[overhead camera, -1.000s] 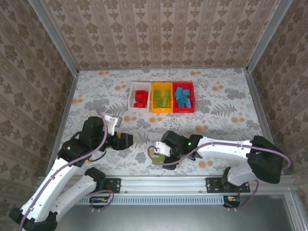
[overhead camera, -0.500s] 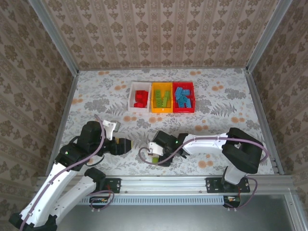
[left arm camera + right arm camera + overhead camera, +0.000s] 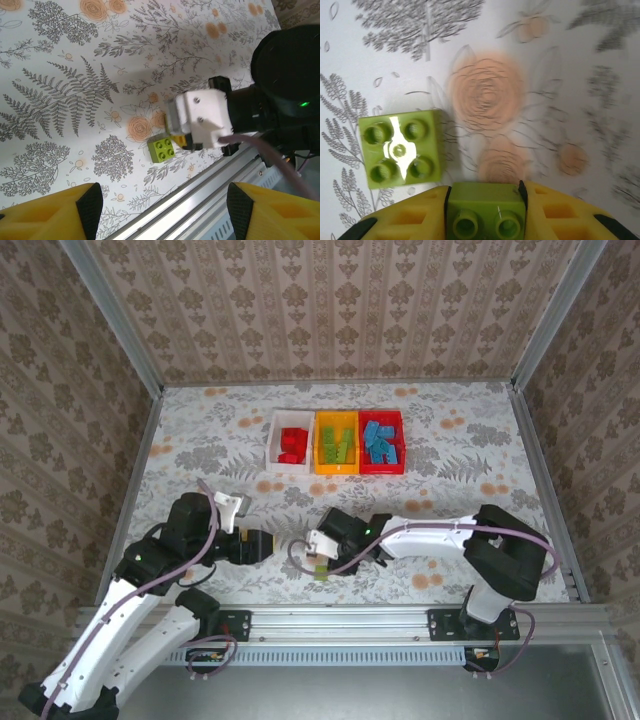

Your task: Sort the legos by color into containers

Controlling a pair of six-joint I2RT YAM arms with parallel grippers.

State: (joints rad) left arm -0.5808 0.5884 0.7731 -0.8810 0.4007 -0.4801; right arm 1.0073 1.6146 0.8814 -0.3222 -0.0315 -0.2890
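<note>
Brick (image 3: 485, 214), lime, pinched between right jaws low over tabletop (image 3: 570, 75) near its front edge | twin brick (image 3: 400, 147) lies loose just beside | left jaws wide, empty | handling: likely light, rigid, slick plastic; grip flat opposite sides, studs up | destination: yellow bin (image 3: 337, 471)

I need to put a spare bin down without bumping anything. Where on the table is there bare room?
Bare cloth: between the white bin and left wall, between the red bin and right wall, and the strip in front of the yellow bin. Crowded: near edge, where left gripper, right gripper with a held green brick, and the loose green brick sit close.
</note>
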